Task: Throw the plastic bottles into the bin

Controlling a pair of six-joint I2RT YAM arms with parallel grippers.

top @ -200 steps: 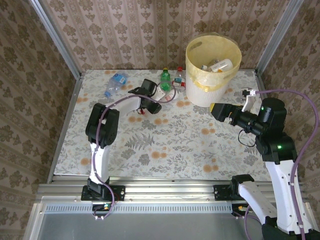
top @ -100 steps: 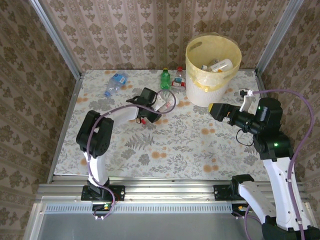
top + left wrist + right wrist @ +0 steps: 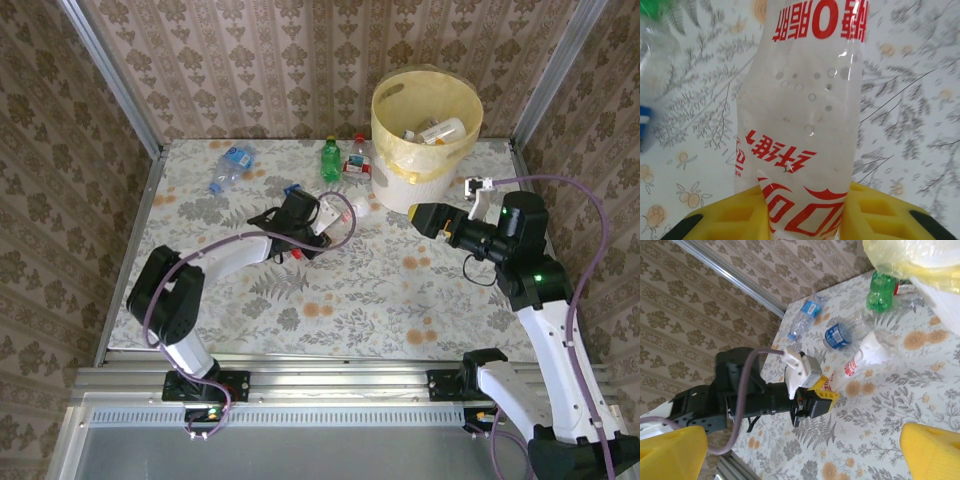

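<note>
Left jaws pinch the red-label bottle (image 3: 805, 125) by one end, at mid bench (image 3: 400, 300), near the bin (image 3: 428, 172); right jaws gape empty. Thin plastic may buckle and slip out on your swing, or clip the rim.

Damask-papered walls (image 3: 250, 70), floral tabletop (image 3: 350, 300), perhaps daylit

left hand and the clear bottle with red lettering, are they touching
Touching. The left wrist view shows the left hand's yellow fingers pressed against both sides of the clear bottle with red lettering.
</note>
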